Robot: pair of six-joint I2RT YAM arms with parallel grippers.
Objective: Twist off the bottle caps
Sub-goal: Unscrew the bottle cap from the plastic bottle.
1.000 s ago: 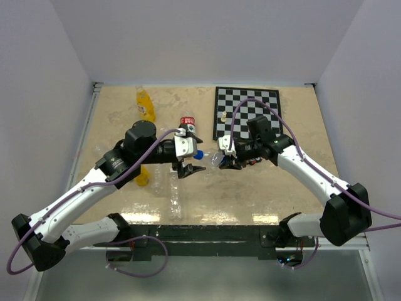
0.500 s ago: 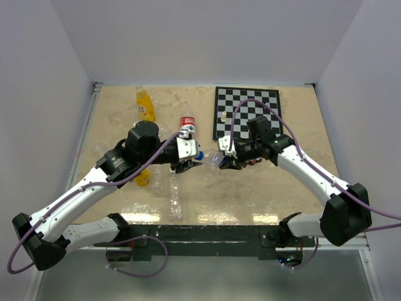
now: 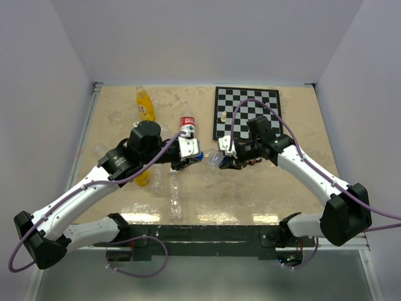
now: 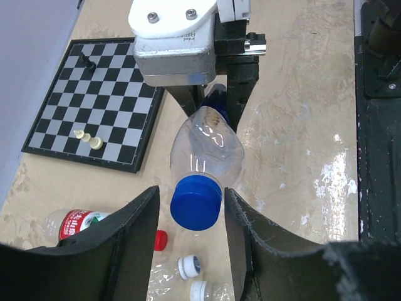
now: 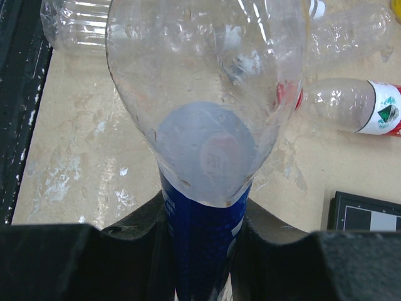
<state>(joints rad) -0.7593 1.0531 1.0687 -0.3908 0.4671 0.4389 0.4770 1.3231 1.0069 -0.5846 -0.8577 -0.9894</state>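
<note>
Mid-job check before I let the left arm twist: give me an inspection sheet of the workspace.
Surface: beige table, glossy patches near the front.
Job's things: clear bottle held between the arms, blue cap on; two orange bottles at left.
Clutter: chessboard with a few pieces; red-labelled bottle; unlabelled clear bottles.
Grippers: right gripper shut on the clear bottle; left gripper open, fingers flanking the cap, gap on one side.
Cables: purple cable looping over each arm.
Surroundings: plain walls; nothing else seen.
</note>
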